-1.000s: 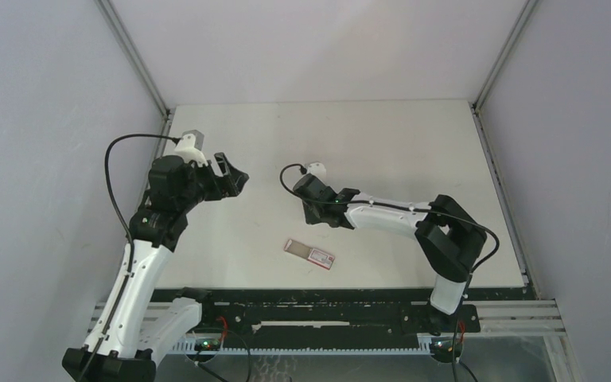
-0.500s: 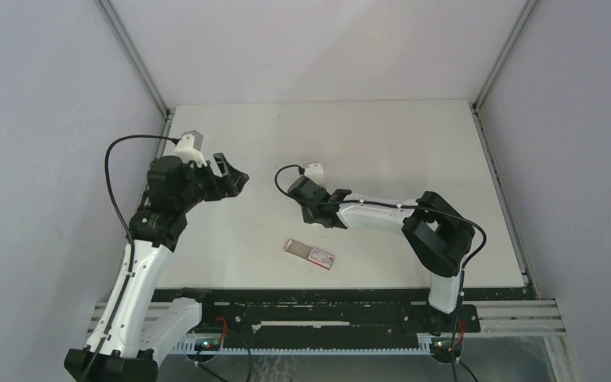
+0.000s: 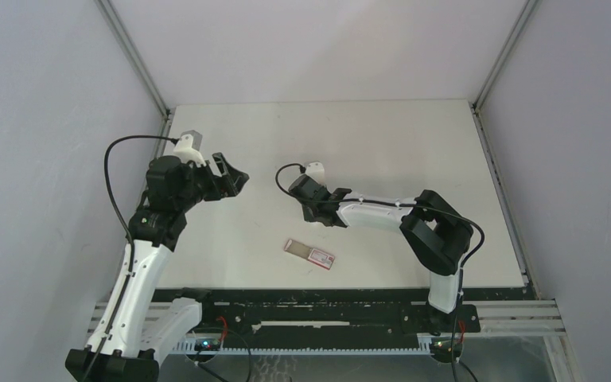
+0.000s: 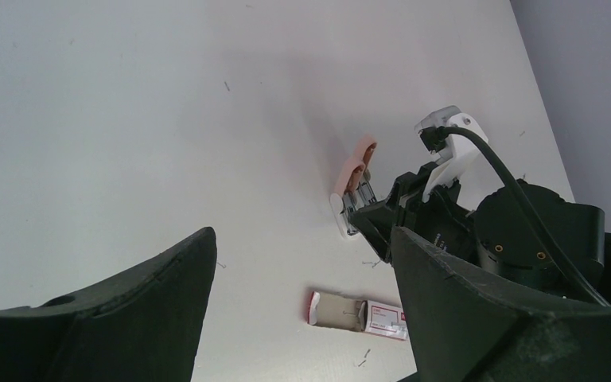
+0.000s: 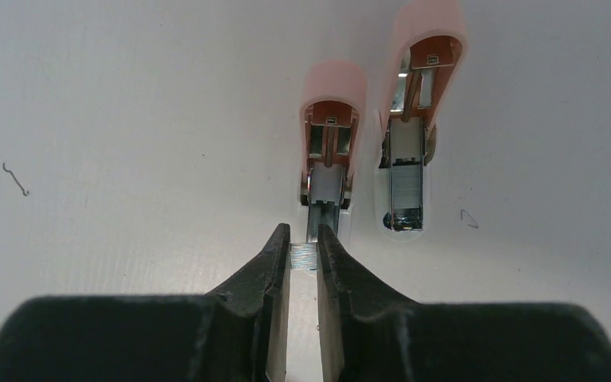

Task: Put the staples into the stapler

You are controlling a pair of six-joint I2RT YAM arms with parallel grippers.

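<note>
Where the right gripper (image 5: 303,236) narrows to its tips, the two fingers are drawn almost together, and one short silver staple strip (image 5: 304,256) is pinched between them. The strip is held just at the near end of a metal channel. That channel belongs to the left pink piece (image 5: 330,151), one of two stapler pieces laid side by side on the white table (image 5: 127,95). Their rounded ends are pointed away from the gripper. The right pink piece (image 5: 414,119) is seen with a metal magazine of its own, apart from the fingers. Whether the two pieces are halves of one stapler or two staplers cannot be told.

Two loose bent wires are seen on the table. One (image 5: 16,179) lies well to the left of the pieces and one (image 5: 469,217) lies just right of them.

One pack of staples (image 3: 309,253), a flat pink-red box with a white label patch, is lying nearer the arm bases than the right gripper. It is touched by neither gripper. From the left wrist a plain grey part is shown at one end of it, beside the labelled part.

The left gripper (image 4: 302,239) is held above the table with its two jaws spread wide and nothing between them. It is well apart from the pack and both pieces.
</note>
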